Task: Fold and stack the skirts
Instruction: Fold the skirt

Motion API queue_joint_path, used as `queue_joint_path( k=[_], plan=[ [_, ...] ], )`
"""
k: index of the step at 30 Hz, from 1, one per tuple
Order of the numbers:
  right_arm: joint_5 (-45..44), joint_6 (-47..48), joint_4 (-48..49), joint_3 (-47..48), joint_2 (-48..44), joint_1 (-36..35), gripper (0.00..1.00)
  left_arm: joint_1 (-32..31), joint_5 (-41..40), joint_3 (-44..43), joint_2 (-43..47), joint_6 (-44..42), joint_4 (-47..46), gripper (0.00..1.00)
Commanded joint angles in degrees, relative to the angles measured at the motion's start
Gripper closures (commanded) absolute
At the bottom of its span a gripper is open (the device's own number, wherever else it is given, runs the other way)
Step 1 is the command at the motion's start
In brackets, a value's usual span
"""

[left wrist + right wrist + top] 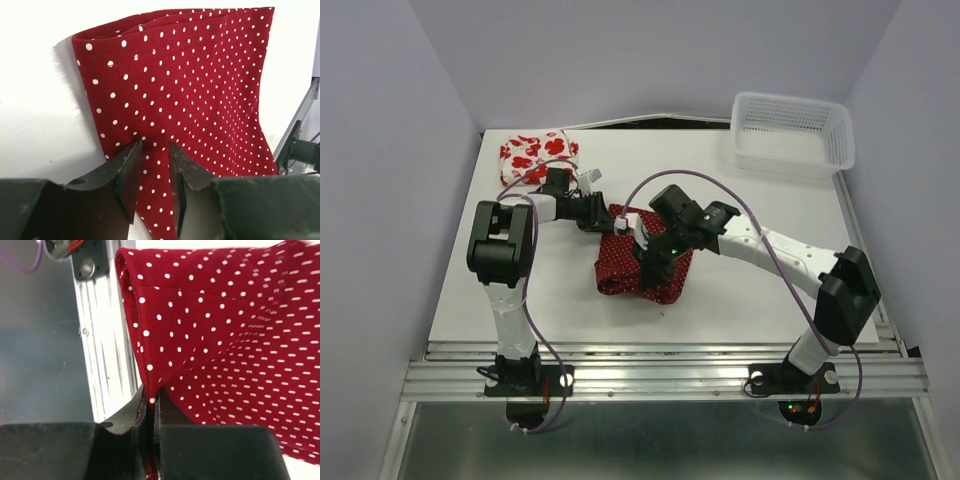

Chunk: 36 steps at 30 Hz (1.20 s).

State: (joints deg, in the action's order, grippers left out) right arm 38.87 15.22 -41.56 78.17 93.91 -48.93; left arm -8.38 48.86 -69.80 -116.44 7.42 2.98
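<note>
Across the white table [740,290] the work sits left of the middle, with the far right corner taken by a white lattice basket [792,130] that has no part in this job. Near the table's middle lies the dark red dotted skirt [618,272], already doubled over into a rough block, both arms reaching in over it. At the far left corner the flowered skirt [535,155] rests as a small folded packet, well apart from the red one; it looks finished and is probably the base of the stack.

On the red skirt's right side, the right claw [151,401] is pinched tight on an edge of the cloth, which drapes away from it, so that side seems lifted for carrying or folding. The left claw [154,152] comes in from the far left. Its jaws stand narrow on either side of a corner of the same skirt, with cloth between them, but I cannot tell whether they actually bite.
</note>
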Motion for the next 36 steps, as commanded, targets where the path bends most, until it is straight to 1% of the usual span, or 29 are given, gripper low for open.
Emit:
queue_joint_path(
  k=[1, 4, 10, 14, 16, 18, 20, 25, 36],
  plan=[
    [4.5, 1.6, 0.0, 5.1, 2.1, 3.7, 0.99, -0.1, -4.6, -1.5, -1.3, -2.7, 3.0, 0.6],
    [5.9, 4.6, -3.8, 9.2, 5.7, 6.6, 0.99, -0.1, -4.8, -1.5, -1.9, -4.2, 4.2, 0.6],
    [12.1, 11.0, -11.3, 17.3, 14.0, 12.8, 0.99, -0.1, -5.1, -1.0, -0.5, -4.9, 4.0, 0.6],
    [16.1, 14.6, -18.1, 23.4, 20.9, 17.5, 0.99, -0.1, -5.2, -0.7, -0.3, -5.2, 4.1, 0.6],
    [17.5, 18.2, -21.3, 27.8, 23.6, 18.9, 0.99, -0.1, -5.4, -0.7, -0.3, -5.5, 4.4, 0.6],
    [18.7, 21.1, -27.5, 32.2, 27.6, 20.0, 0.99, -0.1, -5.4, -0.9, -0.4, -5.9, 4.8, 0.6],
    [19.7, 22.9, -29.6, 34.6, 31.0, 21.7, 0.99, -0.1, -5.5, -0.7, -0.3, -5.9, 5.0, 0.6],
    [19.4, 24.4, -32.0, 40.4, 35.7, 22.8, 0.99, -0.1, -5.8, 0.0, 0.2, -6.4, 5.4, 0.6],
    [16.2, 23.1, -29.6, 47.2, 42.4, 25.9, 0.99, -0.1, -6.1, -0.2, 0.1, -6.9, 6.1, 0.6]
  ],
)
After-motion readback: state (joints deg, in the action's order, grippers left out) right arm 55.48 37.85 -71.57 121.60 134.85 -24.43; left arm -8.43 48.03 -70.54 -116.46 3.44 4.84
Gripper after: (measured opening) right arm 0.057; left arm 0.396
